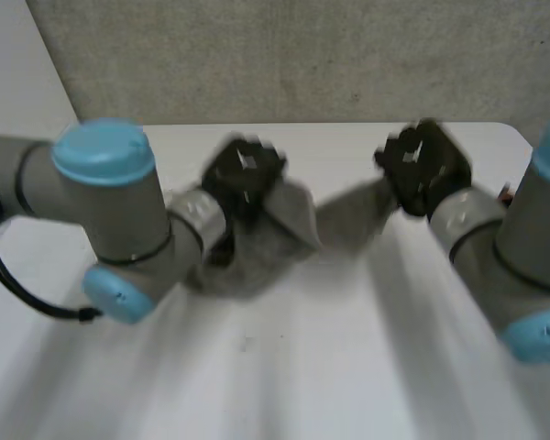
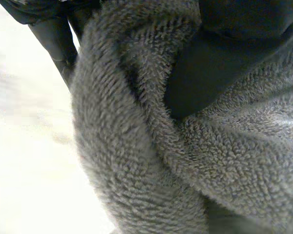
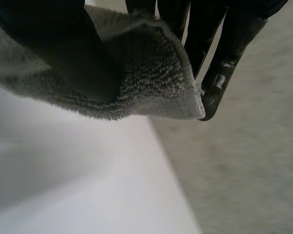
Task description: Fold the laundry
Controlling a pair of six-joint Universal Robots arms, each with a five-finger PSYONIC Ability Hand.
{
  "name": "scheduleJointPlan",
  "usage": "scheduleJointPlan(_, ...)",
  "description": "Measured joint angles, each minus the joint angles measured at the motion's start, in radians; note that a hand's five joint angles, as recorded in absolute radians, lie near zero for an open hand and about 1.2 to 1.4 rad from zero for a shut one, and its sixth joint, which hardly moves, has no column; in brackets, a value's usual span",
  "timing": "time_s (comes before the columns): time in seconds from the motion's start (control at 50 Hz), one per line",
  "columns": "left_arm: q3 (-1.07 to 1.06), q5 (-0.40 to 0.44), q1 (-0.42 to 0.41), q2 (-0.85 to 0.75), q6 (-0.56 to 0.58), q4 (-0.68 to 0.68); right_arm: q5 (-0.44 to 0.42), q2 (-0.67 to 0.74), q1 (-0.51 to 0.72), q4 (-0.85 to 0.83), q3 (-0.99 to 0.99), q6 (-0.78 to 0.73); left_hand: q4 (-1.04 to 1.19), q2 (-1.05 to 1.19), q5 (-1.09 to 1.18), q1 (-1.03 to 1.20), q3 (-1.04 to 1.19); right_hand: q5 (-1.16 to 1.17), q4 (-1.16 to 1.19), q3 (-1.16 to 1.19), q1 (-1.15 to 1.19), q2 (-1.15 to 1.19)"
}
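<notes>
A grey terry towel (image 1: 289, 229) hangs above the white table (image 1: 284, 367), stretched between my two hands. My left hand (image 1: 243, 174) holds its left end, and the cloth bunches and sags below it. In the left wrist view the thumb (image 2: 210, 73) presses into the thick folds of the towel (image 2: 136, 146). My right hand (image 1: 423, 167) grips the right end. In the right wrist view the thumb (image 3: 63, 53) pinches a corner of the towel (image 3: 156, 83) against the fingers (image 3: 219, 83).
A grey wall (image 1: 284, 55) rises behind the table's far edge. My left arm (image 1: 110, 211) and right arm (image 1: 522, 247) reach in from both sides. The table's edge and the grey wall (image 3: 244, 165) lie beyond the right hand.
</notes>
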Motion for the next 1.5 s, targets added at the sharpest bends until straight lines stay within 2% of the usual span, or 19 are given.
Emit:
scheduleJointPlan(0.06, 0.066, -0.175, -0.001, 0.059, -0.08, 0.083, 0.062, 0.014, -0.01, -0.034, -0.127, 0.014, 0.008, 0.007, 0.004, 0.007, 0.009, 0.001, 0.0, 0.0, 0.0, 0.0)
scheduleJointPlan(0.12, 0.089, -0.285, 0.0, 0.123, -0.163, 0.131, 0.117, 0.023, -0.01, -0.07, -0.22, 0.044, 0.011, 0.011, 0.012, 0.008, 0.014, 0.002, 0.0, 0.0, 0.0, 0.0)
scheduleJointPlan(0.22, 0.036, -0.341, -0.002, 0.206, -0.275, 0.156, 0.144, 0.034, -0.006, -0.101, -0.279, 0.093, 0.012, 0.012, 0.012, 0.008, 0.016, 0.003, 0.004, 0.0, 0.0, 0.0)
scheduleJointPlan(0.24, -0.049, -0.345, -0.011, 0.24, -0.321, 0.158, 0.139, 0.045, 0.004, -0.109, -0.282, 0.121, 0.014, 0.012, 0.012, 0.008, 0.016, 0.005, 0.004, 0.0, 0.0, 0.0)
scheduleJointPlan(0.42, -0.475, -0.343, -0.085, 0.261, -0.348, 0.15, 0.113, 0.116, 0.056, -0.079, -0.218, 0.119, 0.004, 0.007, 0.012, 0.008, 0.015, 0.007, 0.004, 0.0, 0.0, 0.0)
scheduleJointPlan(0.46, -0.513, -0.343, -0.093, 0.261, -0.346, 0.14, 0.112, 0.122, 0.056, -0.072, -0.214, 0.115, -0.094, -0.102, -0.044, -0.02, -0.084, 0.007, 0.004, 0.0, 0.0, 0.0)
scheduleJointPlan(0.5, -0.572, -0.343, -0.113, 0.262, -0.343, 0.108, 0.111, 0.128, 0.052, -0.06, -0.209, 0.11, -0.317, -0.316, -0.288, -0.292, -0.306, 0.007, 0.004, 0.0, 0.0, 0.0)
scheduleJointPlan(0.54, -0.606, -0.342, -0.139, 0.274, -0.34, 0.042, 0.109, 0.132, 0.037, -0.046, -0.202, 0.107, -0.605, -0.625, -0.575, -0.571, -0.614, 0.007, 0.004, 0.0, 0.0, 0.0)
scheduleJointPlan(0.56, -0.606, -0.342, -0.139, 0.274, -0.34, 0.042, 0.109, 0.132, 0.037, -0.046, -0.202, 0.107, -0.605, -0.625, -0.575, -0.571, -0.614, 0.007, 0.004, 0.0, 0.0, 0.0)
scheduleJointPlan(0.58, -0.607, -0.34, -0.157, 0.295, -0.339, -0.021, 0.107, 0.132, 0.018, -0.039, -0.192, 0.107, -0.799, -0.805, -0.769, -0.734, -0.794, 0.007, 0.004, 0.0, 0.0, 0.0)
scheduleJointPlan(0.7, -0.51, -0.336, -0.155, 0.362, -0.319, -0.136, 0.101, 0.13, -0.01, -0.035, -0.156, 0.111, -0.976, -0.975, -0.943, -0.909, -0.964, 0.007, 0.004, 0.0, 0.0, 0.0)
scheduleJointPlan(0.82, -0.367, -0.303, -0.069, 0.365, -0.207, -0.147, 0.097, 0.135, -0.015, -0.039, -0.115, 0.109, -0.99, -0.988, -0.953, -0.923, -0.977, 0.007, 0.004, 0.0, 0.0, 0.0)
scheduleJointPlan(0.92, -0.302, -0.233, -0.025, 0.318, -0.112, -0.137, 0.097, 0.141, -0.015, -0.041, -0.099, 0.108, -0.99, -0.988, -0.953, -0.923, -0.977, 0.008, 0.004, 0.0, 0.0, 0.0)
scheduleJointPlan(0.94, -0.271, -0.177, -0.008, 0.275, -0.056, -0.132, 0.097, 0.143, -0.015, -0.041, -0.094, 0.107, -0.99, -0.988, -0.953, -0.923, -0.977, 0.008, 0.004, 0.0, 0.0, 0.0)
scheduleJointPlan(0.96, -0.259, -0.156, -0.003, 0.257, -0.037, -0.13, 0.097, 0.144, -0.015, -0.041, -0.093, 0.106, -0.99, -0.988, -0.953, -0.923, -0.977, 0.008, 0.004, 0.0, 0.0, 0.0)
scheduleJointPlan(1.02, -0.21, -0.084, 0.009, 0.172, 0.034, -0.125, 0.097, 0.15, -0.014, -0.04, -0.089, 0.105, -0.847, -0.845, -0.813, -0.776, -0.837, 0.008, 0.004, 0.0, 0.0, 0.0)
scheduleJointPlan(1.08, -0.172, -0.055, 0.013, 0.111, 0.075, -0.124, 0.096, 0.158, -0.014, -0.04, -0.087, 0.103, -0.761, -0.759, -0.733, -0.7, -0.75, 0.008, 0.004, 0.0, 0.0, 0.0)
scheduleJointPlan(1.44, -0.056, -0.039, 0.021, -0.114, 0.255, -0.123, 0.096, 0.19, 0.0, -0.045, -0.071, 0.04, -0.68, -0.678, -0.648, -0.621, -0.67, 0.009, 0.004, 0.0, 0.0, 0.0)
scheduleJointPlan(1.5, -0.054, -0.039, 0.024, -0.131, 0.29, -0.124, 0.095, 0.19, 0.0, -0.045, -0.071, 0.04, -0.616, -0.614, -0.585, -0.547, -0.606, 0.009, 0.004, 0.0, 0.0, 0.0)
